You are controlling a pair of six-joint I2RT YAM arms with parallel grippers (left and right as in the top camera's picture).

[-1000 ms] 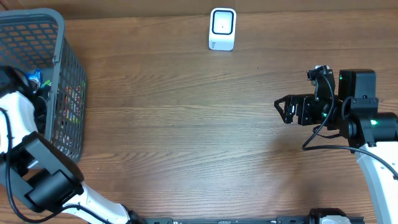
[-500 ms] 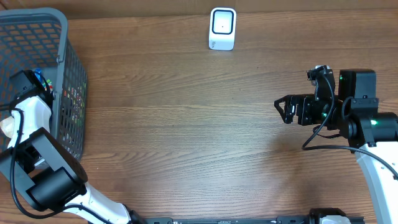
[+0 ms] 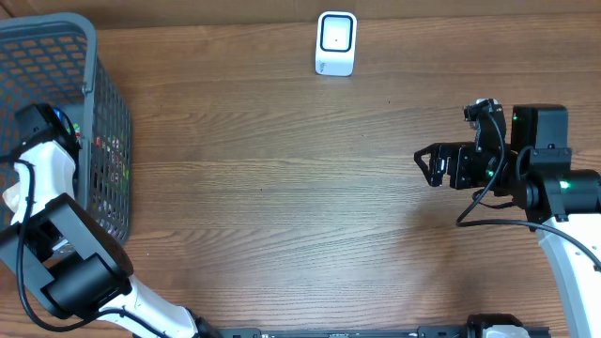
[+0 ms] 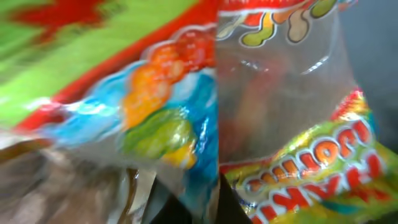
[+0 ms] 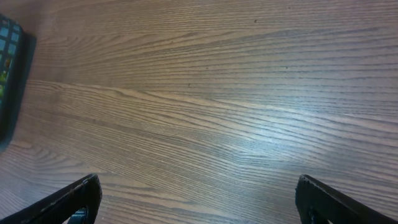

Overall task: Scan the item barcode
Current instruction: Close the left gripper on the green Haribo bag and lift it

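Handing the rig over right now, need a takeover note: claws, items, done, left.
Left claw: shut, down inside the dark grey mesh basket at the table's left edge, pressed among colourful plastic sweet packets; cannot tell if one is pinched.
Right claw: open, empty, above the wooden table on the right.
Small white barcode scanner: far edge, centre, nothing in front of it.
Done: reach into the basket.
Left: confirm the grip, lift a packet out, show its barcode to the scanner.

A: Where's the left arm [image 3: 39, 183]?
B: At nine o'clock, bent, reaching toward twelve, jaws closed tight.
A: And the right gripper [image 3: 427, 166]?
B: At three o'clock, pointing toward nine, jaws wide apart.
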